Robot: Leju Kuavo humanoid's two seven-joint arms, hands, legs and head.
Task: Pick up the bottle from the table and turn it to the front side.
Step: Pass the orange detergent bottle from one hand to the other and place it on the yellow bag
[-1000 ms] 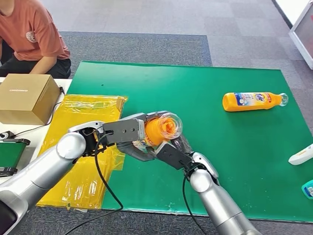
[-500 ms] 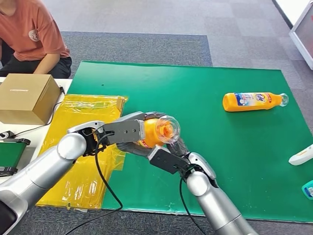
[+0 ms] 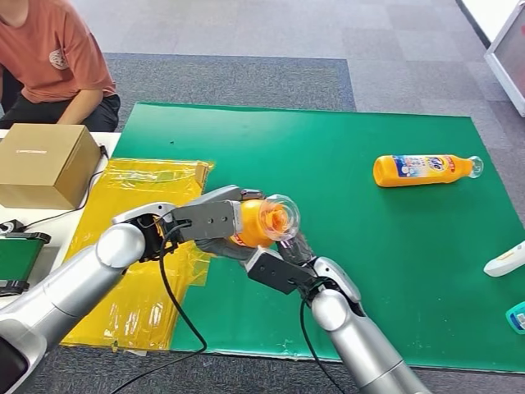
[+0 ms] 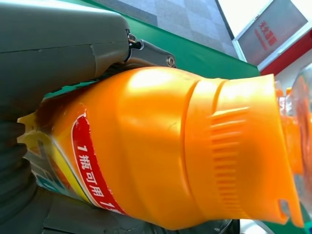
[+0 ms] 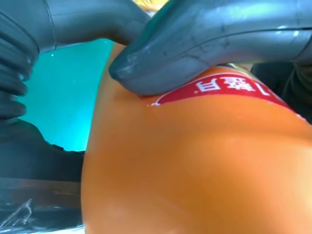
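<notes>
An orange bottle (image 3: 263, 222) with a clear cap and a red label band hangs above the green mat (image 3: 384, 271), tilted steeply upright, cap up and leaning to the right. My left hand (image 3: 213, 220) grips its body from the left. My right hand (image 3: 276, 269) cups it from below, with fingers reaching up past the neck. In the left wrist view the bottle (image 4: 165, 146) sits against my left hand (image 4: 55, 44). The right wrist view has the bottle's orange side (image 5: 202, 165) pressed between my right hand (image 5: 33, 141) and a grey finger from the other side.
A second orange bottle (image 3: 426, 170) lies on the mat at the far right. A yellow plastic sheet (image 3: 136, 246) and a cardboard box (image 3: 43, 164) lie to the left. A person (image 3: 49, 57) sits at the back left. White (image 3: 504, 261) and teal (image 3: 517, 317) objects lie at the right edge.
My right hand has slid left and a little toward me under the bottle. The bottle and left hand have stayed almost still.
</notes>
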